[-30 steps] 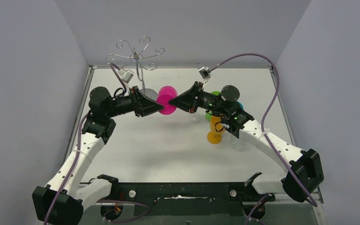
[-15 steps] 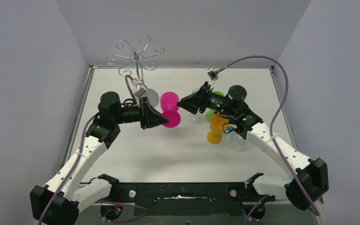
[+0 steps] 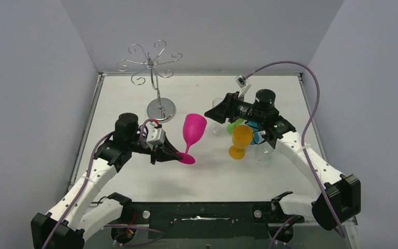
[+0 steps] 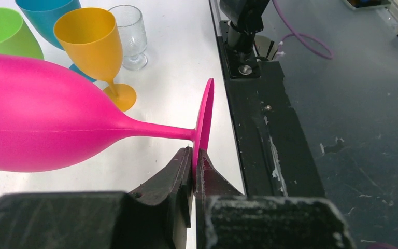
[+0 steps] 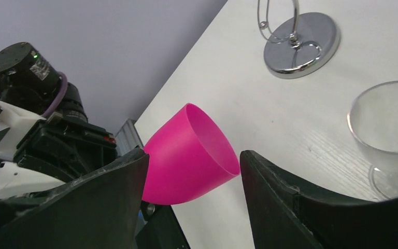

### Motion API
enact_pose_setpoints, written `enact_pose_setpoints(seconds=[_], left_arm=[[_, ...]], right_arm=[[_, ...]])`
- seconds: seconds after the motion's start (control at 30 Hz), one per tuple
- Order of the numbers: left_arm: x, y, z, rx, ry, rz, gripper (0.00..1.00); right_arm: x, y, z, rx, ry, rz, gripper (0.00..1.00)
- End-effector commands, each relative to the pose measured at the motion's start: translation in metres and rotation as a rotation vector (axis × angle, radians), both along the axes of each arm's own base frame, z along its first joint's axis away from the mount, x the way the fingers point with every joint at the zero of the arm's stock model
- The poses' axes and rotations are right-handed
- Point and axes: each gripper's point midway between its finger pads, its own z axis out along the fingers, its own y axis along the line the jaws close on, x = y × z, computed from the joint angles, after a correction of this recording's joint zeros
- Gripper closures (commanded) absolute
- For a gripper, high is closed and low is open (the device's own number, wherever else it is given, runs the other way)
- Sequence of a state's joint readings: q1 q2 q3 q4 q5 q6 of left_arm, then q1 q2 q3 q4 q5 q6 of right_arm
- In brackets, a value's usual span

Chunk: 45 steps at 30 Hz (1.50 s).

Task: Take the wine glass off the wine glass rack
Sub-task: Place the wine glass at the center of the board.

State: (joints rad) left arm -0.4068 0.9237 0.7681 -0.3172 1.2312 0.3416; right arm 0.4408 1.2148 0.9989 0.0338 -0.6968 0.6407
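Observation:
The pink wine glass [image 3: 194, 129] stands tilted over the table, bowl up and leaning right, away from the wine glass rack [image 3: 158, 88]. My left gripper [image 3: 180, 155] is shut on the edge of its round foot [image 4: 205, 116], with the bowl [image 4: 41, 129] stretching left in the left wrist view. My right gripper [image 3: 211, 114] is open to the right of the bowl and apart from it. In the right wrist view the bowl's mouth [image 5: 202, 150] shows between the spread fingers [image 5: 119, 187]. The rack's scroll arms carry nothing.
An orange glass [image 3: 240, 139], a green one [image 3: 232, 126] and a blue one [image 3: 254, 136] stand under the right arm, with clear glasses [image 3: 262, 153] [image 3: 216, 127] beside them. The rack's shiny base [image 5: 303, 44] lies at the back left. The black mounting rail [image 4: 269, 119] borders the near edge.
My left gripper shut on the glass's foot, then drew the glass toward the near edge, tipping it bowl up. My right gripper let go of the glass, opened and pulled back right.

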Motion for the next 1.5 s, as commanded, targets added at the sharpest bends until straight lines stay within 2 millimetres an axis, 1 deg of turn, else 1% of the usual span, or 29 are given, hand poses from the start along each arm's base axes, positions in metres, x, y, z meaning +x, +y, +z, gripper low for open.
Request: enact_pose_setpoints(seconds=[0.0,0.1,0.23,0.27,0.37,0.4,0.47,0.53,0.6,0.63,0.67,0.7,0.73,0.77,0.87,0.93,1.0,1.07,1.1,1.17,1.2,1.23,1.27,1.3,1.33,1.37,1.47], left_arm=[[-0.004,0.001,0.001,-0.026,-0.148,-0.091,1.00],[-0.006,0.002,0.003,-0.025,-0.206,-0.116,1.00],[-0.005,0.003,0.007,-0.027,-0.219,-0.114,1.00],[-0.005,0.003,0.008,-0.025,-0.217,-0.112,1.00],[-0.007,0.004,0.009,-0.020,-0.218,-0.110,1.00],[-0.007,0.005,0.007,-0.012,-0.219,-0.103,1.00],[-0.005,0.006,0.004,0.011,-0.221,-0.084,1.00],[0.001,0.009,-0.003,0.049,-0.228,-0.053,1.00],[0.010,0.012,-0.012,0.104,-0.236,-0.008,1.00],[0.014,0.014,-0.017,0.137,-0.237,0.013,1.00],[0.016,0.016,-0.020,0.161,-0.250,0.019,1.00],[0.018,0.017,-0.022,0.179,-0.265,0.018,1.00],[0.019,0.018,-0.023,0.191,-0.274,0.017,1.00],[0.021,0.019,-0.023,0.199,-0.281,0.017,1.00],[0.022,0.019,-0.022,0.202,-0.297,0.017,0.94],[0.022,0.019,-0.021,0.201,-0.302,0.020,0.88],[0.022,0.020,-0.020,0.201,-0.306,0.026,0.85],[0.022,0.021,-0.019,0.207,-0.304,0.038,0.79],[0.021,0.022,-0.018,0.210,-0.310,0.044,0.75],[0.018,0.025,-0.017,0.212,-0.313,0.052,0.73],[0.017,0.025,-0.017,0.210,-0.312,0.058,0.72],[0.016,0.026,-0.018,0.206,-0.311,0.064,0.68],[0.015,0.026,-0.019,0.200,-0.307,0.072,0.60],[0.015,0.025,-0.019,0.195,-0.304,0.081,0.48],[0.017,0.026,-0.020,0.196,-0.311,0.091,0.29],[0.020,0.026,-0.020,0.201,-0.315,0.108,0.21],[0.035,0.027,-0.016,0.203,-0.340,0.187,0.19]], right_arm=[[-0.026,0.021,0.030,0.063,-0.040,0.213,0.34],[-0.034,0.032,0.026,0.072,-0.035,0.315,0.34],[-0.030,0.041,0.017,0.062,0.011,0.398,0.35],[-0.030,0.044,0.018,0.062,0.019,0.430,0.36],[-0.033,0.048,0.009,0.038,0.058,0.503,0.38],[-0.035,0.049,0.007,0.031,0.062,0.517,0.40],[-0.037,0.050,0.005,0.032,0.072,0.535,0.50],[-0.048,0.049,0.009,0.057,0.079,0.597,0.60],[-0.057,0.049,0.014,0.096,0.080,0.640,0.67],[-0.060,0.048,0.023,0.131,0.026,0.661,0.71],[-0.066,0.047,0.031,0.170,0.007,0.673,0.75],[-0.072,0.045,0.038,0.210,-0.025,0.686,0.83],[-0.079,0.043,0.039,0.247,-0.014,0.695,0.92],[-0.087,0.040,0.047,0.288,0.007,0.713,0.98],[-0.103,0.035,0.056,0.346,-0.007,0.765,1.00],[-0.104,0.033,0.056,0.368,-0.006,0.763,1.00],[-0.101,0.034,0.052,0.375,0.004,0.743,1.00],[-0.097,0.037,0.047,0.370,0.012,0.712,1.00],[-0.093,0.038,0.043,0.361,0.017,0.688,1.00],[-0.082,0.045,0.034,0.315,0.039,0.633,1.00],[-0.074,0.049,0.026,0.274,0.048,0.587,1.00],[-0.068,0.052,0.019,0.218,0.045,0.547,1.00],[-0.063,0.055,0.008,0.139,0.045,0.502,1.00],[-0.060,0.057,0.002,0.069,0.030,0.467,1.00],[-0.060,0.057,-0.005,0.007,0.032,0.446,1.00],[-0.060,0.056,-0.010,-0.030,0.039,0.430,1.00],[-0.057,0.050,-0.024,-0.087,0.072,0.364,1.00]])
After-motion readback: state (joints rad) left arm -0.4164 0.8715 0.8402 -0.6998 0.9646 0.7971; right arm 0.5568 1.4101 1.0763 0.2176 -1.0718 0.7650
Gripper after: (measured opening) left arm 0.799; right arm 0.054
